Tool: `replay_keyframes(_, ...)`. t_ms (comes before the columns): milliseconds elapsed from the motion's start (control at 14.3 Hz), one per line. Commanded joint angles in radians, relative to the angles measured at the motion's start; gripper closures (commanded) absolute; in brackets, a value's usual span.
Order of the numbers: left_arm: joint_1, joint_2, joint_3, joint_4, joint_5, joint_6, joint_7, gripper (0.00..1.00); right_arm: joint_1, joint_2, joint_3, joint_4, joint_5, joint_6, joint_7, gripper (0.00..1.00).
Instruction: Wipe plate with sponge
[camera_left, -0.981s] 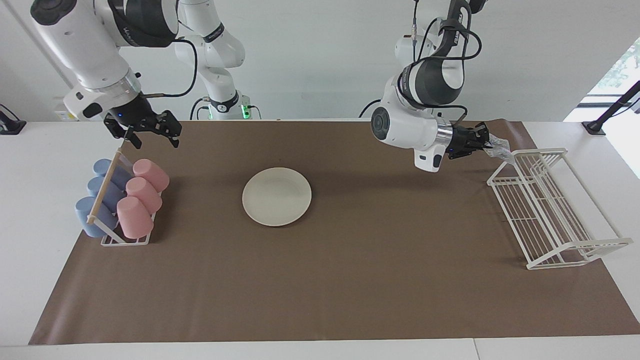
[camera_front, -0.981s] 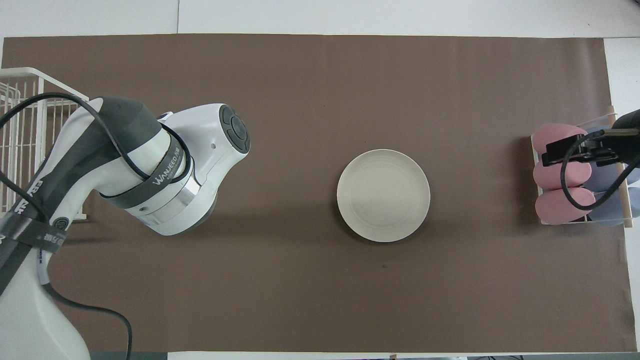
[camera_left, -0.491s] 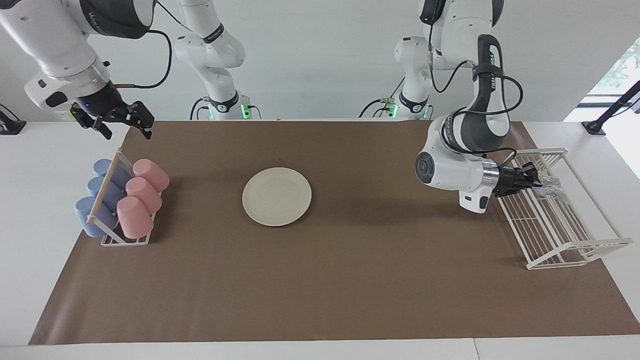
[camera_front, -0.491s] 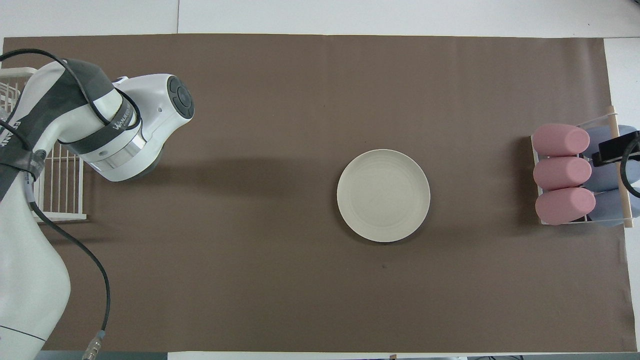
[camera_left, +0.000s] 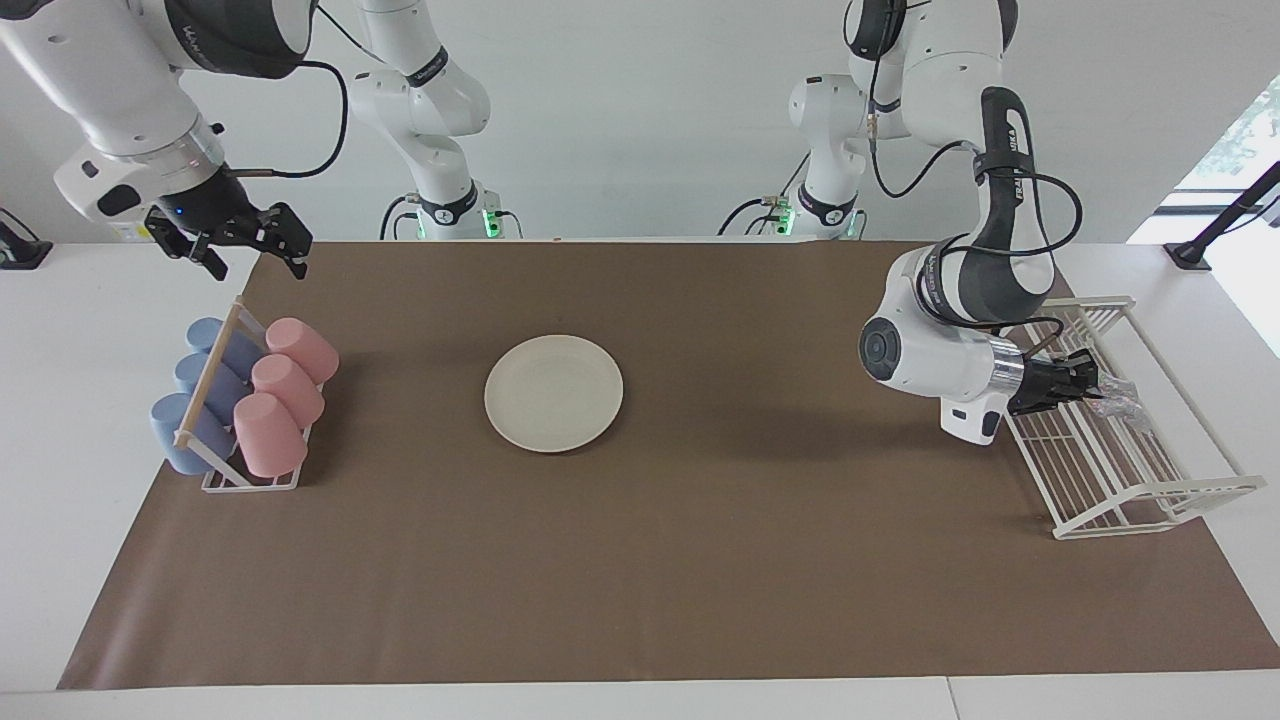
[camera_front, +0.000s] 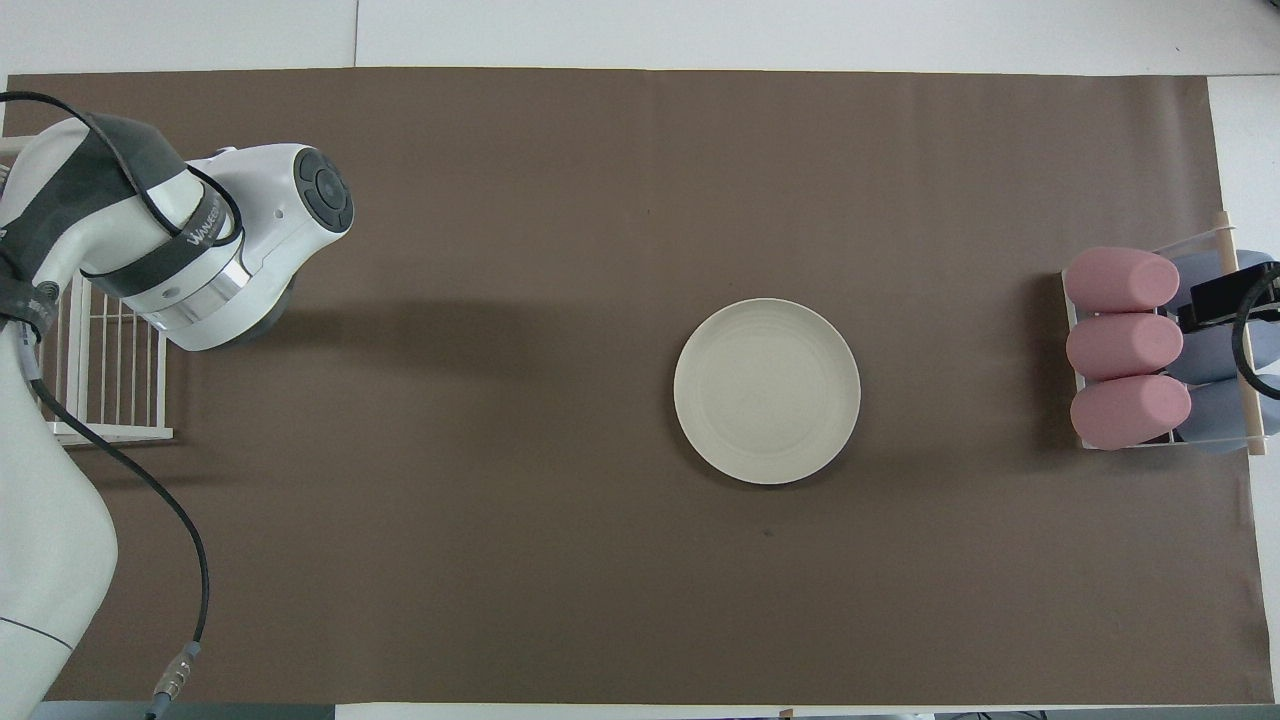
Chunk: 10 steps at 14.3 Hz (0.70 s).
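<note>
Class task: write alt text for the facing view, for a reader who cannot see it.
The left gripper, shut on the sponge, is over a white wire rack at the left arm's end of a brown mat. The plate lies bare mid-mat. The open right gripper waits raised near a stand of pink and blue cups.

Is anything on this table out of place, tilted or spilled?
Nothing is spilled or askew. The plate lies flat mid-table, bare. The sponge is far from it, held by the left pincer over the wire rack.
</note>
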Motion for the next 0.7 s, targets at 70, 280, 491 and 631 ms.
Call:
replay_keyframes(70,0.019,0.007,-0.008,0.006,-0.01,0.025,-0.007,1.0,-0.002,-0.014,-0.003,-0.027,-0.009,0.015,-0.015,0.0)
replay_keyframes(280,0.019,0.007,-0.008,0.006,-0.036,0.05,-0.008,1.0,-0.001,-0.016,0.003,-0.029,-0.009,0.015,-0.015,0.0)
replay_keyframes(491,0.026,0.007,-0.008,0.001,-0.036,0.06,-0.01,0.24,-0.001,-0.016,0.004,-0.029,-0.009,0.028,-0.015,0.0)
replay_keyframes(631,0.028,0.007,-0.008,0.001,-0.036,0.068,-0.011,0.19,-0.002,-0.014,0.006,-0.029,-0.002,0.061,-0.023,0.0)
